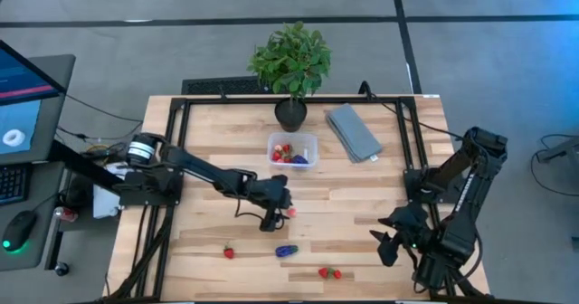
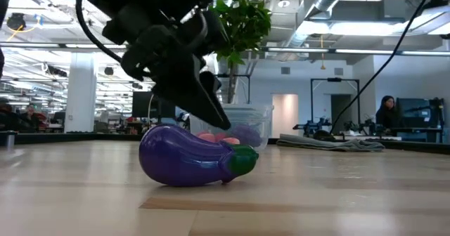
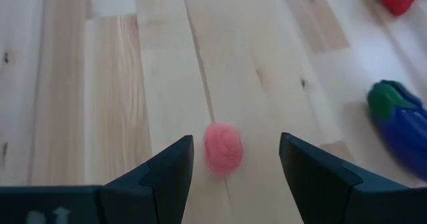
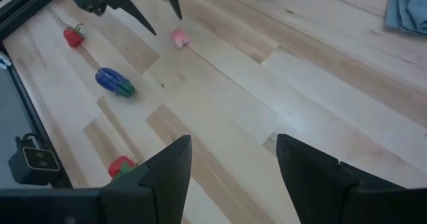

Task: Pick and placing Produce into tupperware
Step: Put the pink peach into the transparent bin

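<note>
Mid-table, near the tub [image 1: 292, 149]: left gripper [image 3: 235, 161], jaws spread, straddles a pink piece [image 3: 223, 149] lying on the wood. Step: picking. Next calls for lowering and closing. Right gripper [image 4: 230, 161] waits, spread.

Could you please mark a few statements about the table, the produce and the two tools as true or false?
1. The left tool is open with a pink round piece between its fingers. True.
2. The tupperware is empty. False: it already holds red pieces.
3. The right tool grips a strawberry. False: it is open and holds nothing.
4. A purple eggplant lies on the table. True.
5. The grey cloth covers the tupperware. False: it lies beside it.
</note>
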